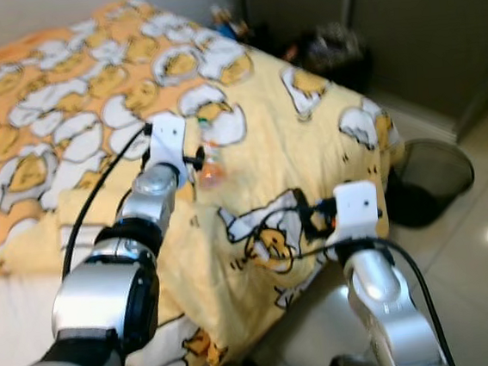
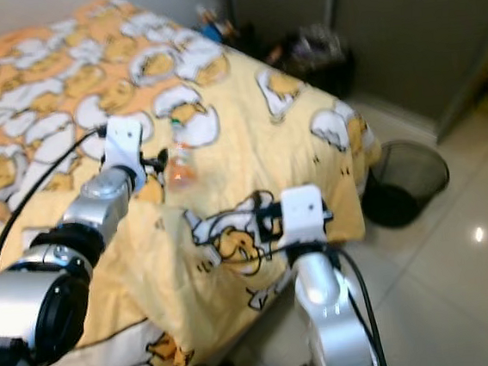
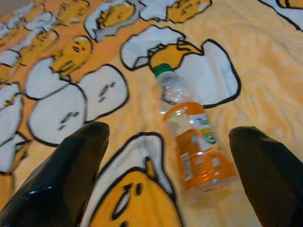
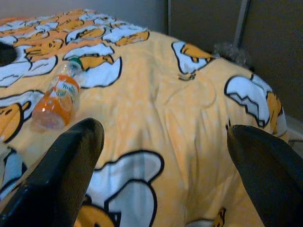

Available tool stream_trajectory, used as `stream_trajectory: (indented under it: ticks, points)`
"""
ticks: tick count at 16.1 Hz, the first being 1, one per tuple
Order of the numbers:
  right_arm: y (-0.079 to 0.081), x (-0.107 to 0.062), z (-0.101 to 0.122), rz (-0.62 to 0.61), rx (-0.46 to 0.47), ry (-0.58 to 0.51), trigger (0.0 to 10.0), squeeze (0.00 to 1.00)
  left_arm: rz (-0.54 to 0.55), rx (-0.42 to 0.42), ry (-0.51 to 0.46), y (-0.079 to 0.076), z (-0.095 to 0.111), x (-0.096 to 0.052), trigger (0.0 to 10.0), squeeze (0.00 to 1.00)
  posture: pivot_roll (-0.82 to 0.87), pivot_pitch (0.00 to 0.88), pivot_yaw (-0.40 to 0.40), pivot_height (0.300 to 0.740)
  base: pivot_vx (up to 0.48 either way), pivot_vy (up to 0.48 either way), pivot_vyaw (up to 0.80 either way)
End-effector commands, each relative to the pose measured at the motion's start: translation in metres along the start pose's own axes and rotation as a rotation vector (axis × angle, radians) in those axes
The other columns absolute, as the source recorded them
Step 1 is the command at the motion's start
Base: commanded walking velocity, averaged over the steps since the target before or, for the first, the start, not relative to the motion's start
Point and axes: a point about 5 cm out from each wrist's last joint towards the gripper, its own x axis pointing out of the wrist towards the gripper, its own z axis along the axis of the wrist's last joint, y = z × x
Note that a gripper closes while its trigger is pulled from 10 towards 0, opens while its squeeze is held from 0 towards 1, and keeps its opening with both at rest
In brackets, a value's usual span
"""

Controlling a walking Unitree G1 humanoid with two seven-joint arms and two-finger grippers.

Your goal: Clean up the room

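Observation:
A plastic bottle (image 3: 191, 142) of orange drink with a green cap lies on its side on the yellow egg-pattern blanket (image 1: 264, 120). My left gripper (image 3: 170, 189) is open just over the blanket, with the bottle's lower end beyond its fingertips, nearer one finger (image 3: 270, 175). From the head the bottle (image 1: 210, 165) shows right beside the left wrist. My right gripper (image 4: 165, 189) is open above the blanket near the bed's corner, with nothing between its fingers. The bottle (image 4: 57, 101) lies some way off from it.
A black mesh waste bin (image 1: 429, 178) stands on the tiled floor by the bed's corner. A dark bag (image 1: 331, 53) and small items sit against the far wall. The bed edge drops off beneath my right arm (image 1: 385, 299). Grey cupboard doors (image 1: 418, 19) close the right side.

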Motion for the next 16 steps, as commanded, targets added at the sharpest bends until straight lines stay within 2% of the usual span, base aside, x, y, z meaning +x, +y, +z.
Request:
stream_trajectory:
  ticks: [1,2,3,6,11,12,14,15,16]
  points:
    - [0.006,-0.004,0.004,0.03,-0.006,0.001,10.0,0.0,0.028,-0.03,0.02,0.004,-0.003,0.0,10.0,0.0,-0.23,0.194,0.181,0.736,0.0,0.0,0.0]
    - [0.012,-0.019,0.005,0.061,-0.005,0.018,10.0,0.0,0.028,-0.092,0.036,-0.001,-0.006,0.0,10.0,0.0,-0.27,0.229,0.197,0.736,0.0,0.0,0.0]
    - [0.015,-0.027,0.005,0.067,0.003,0.031,10.0,0.0,0.029,-0.105,0.051,-0.006,-0.009,0.0,10.0,0.0,-0.28,0.246,0.203,0.736,0.0,0.0,0.0]
    - [0.019,-0.04,0.011,0.068,0.01,0.048,10.0,0.0,0.045,-0.148,0.06,-0.01,-0.009,0.0,10.0,0.0,-0.31,0.293,0.222,0.736,0.0,0.0,0.0]
    - [0.017,-0.063,0.022,0.034,0.011,0.073,10.0,0.0,0.063,-0.117,0.056,-0.015,-0.01,0.0,10.0,0.0,-0.4,0.357,0.223,0.736,0.0,0.0,0.0]
    - [0.018,-0.073,0.025,0.04,0.003,0.091,10.0,0.0,0.091,-0.089,0.054,-0.014,-0.011,0.0,10.0,0.0,-0.41,0.366,0.218,0.736,0.0,0.0,0.0]
    - [0.018,-0.078,0.025,0.043,0.002,0.109,10.0,0.0,0.073,-0.079,0.056,-0.019,-0.011,0.0,10.0,0.0,-0.43,0.377,0.21,0.736,0.0,0.0,0.0]
    - [0.017,-0.078,0.026,0.042,0.0,0.116,10.0,0.0,0.042,-0.069,0.061,-0.024,-0.011,0.0,7.6,0.0,-0.43,0.381,0.203,0.736,0.0,0.0,0.0]
    - [0.016,-0.078,0.027,0.042,-0.001,0.122,10.0,0.0,0.034,-0.06,0.06,-0.025,-0.009,0.0,2.5,0.0,-0.42,0.38,0.201,0.736,0.0,0.0,0.0]
